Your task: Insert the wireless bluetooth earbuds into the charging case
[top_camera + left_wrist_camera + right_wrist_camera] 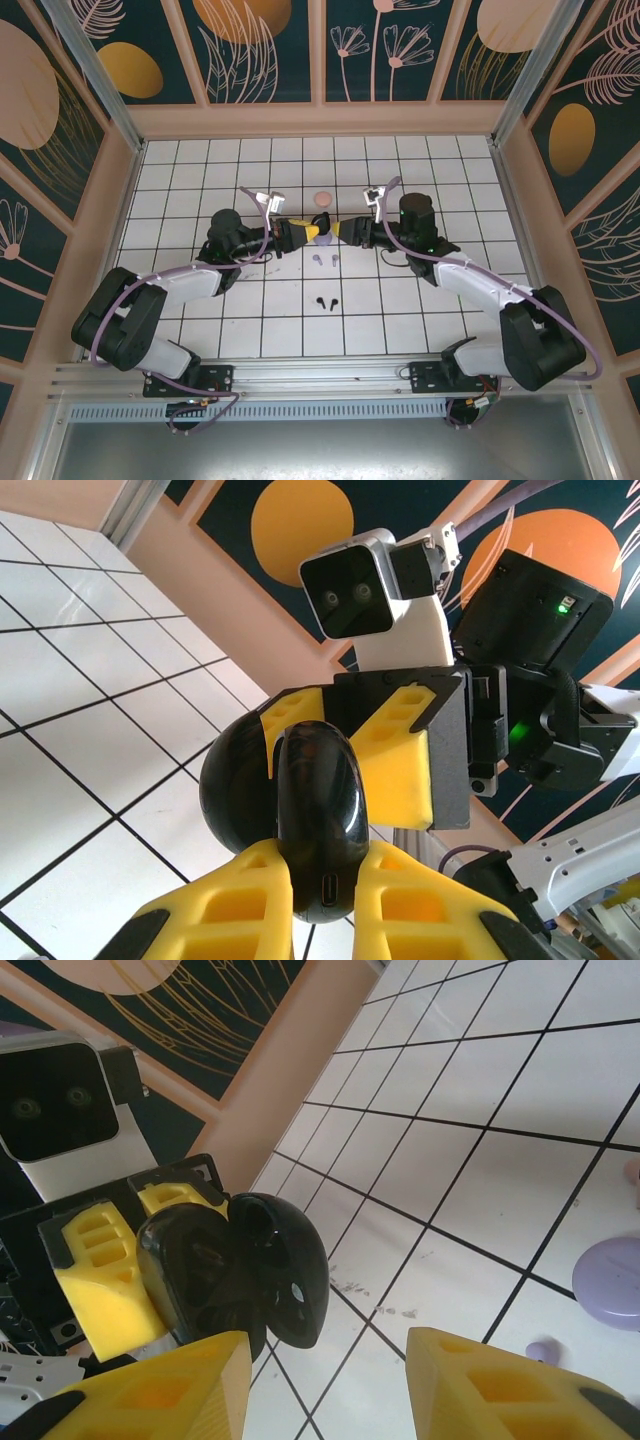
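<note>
**Top external view.** I am seeing both arms reaching in over the tiled table point(380, 320). The left gripper point(306, 232) and the right gripper point(340, 232) are meeting tip to tip near its middle. What is sitting between the tips is too small for me to make out from here. A pink case point(322, 198) is lying on the tiles just beyond that meeting point. The lilac earbuds point(325, 259) are lying just on the near side of the grippers. The black earbuds point(327, 299) are lying nearer to the arm bases. Both pairs are loose on the tiles, outside any case.

**Left wrist view.** I am observing the left gripper clenching on a black case point(320, 810). Its yellow fingers point(240, 905) are pressing on either side, and the charging port is facing the camera. The case is being held up off the tiles. It is appearing hinged open, with a second black shell bulging out to the left. The right gripper point(345, 720) is facing it from behind, its jaws standing apart. I cannot tell whether they are touching the case.

**Right wrist view.** I am finding the right gripper point(328, 1345) released, a wide gap showing between its two fingers. The black case point(250, 1270) is hanging just beyond them, gripped by the left gripper's fingers. A lilac case point(610, 1282) is lying on a tile at the right edge, and one of the lilac earbuds point(541, 1350) is lying just beside it
</note>
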You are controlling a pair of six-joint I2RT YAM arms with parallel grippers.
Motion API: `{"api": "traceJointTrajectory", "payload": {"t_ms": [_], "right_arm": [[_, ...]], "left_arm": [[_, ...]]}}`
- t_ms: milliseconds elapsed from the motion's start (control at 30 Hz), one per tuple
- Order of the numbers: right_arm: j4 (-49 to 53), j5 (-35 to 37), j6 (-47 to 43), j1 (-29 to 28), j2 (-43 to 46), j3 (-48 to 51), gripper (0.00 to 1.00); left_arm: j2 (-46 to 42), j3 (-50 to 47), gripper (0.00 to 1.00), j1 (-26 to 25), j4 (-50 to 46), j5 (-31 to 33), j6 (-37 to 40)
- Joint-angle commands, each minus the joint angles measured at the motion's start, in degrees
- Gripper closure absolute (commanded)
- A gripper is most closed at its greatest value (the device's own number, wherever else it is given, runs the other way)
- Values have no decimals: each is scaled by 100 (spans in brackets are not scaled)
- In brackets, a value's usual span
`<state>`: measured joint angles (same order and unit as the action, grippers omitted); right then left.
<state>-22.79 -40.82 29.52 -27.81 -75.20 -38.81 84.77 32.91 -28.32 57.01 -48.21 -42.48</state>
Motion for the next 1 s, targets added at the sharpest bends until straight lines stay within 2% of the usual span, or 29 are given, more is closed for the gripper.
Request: {"api": "traceJointTrajectory", "payload": {"t_ms": [0,967], "right_arm": [[-353,-138,80,-99,-121,-38,55],[-455,-6,194,-189,-545,-365,66]], "left_arm": [[-57,154,100,-34,292,-152,-84],[-58,118,100,-34,319,-150,-56]]}}
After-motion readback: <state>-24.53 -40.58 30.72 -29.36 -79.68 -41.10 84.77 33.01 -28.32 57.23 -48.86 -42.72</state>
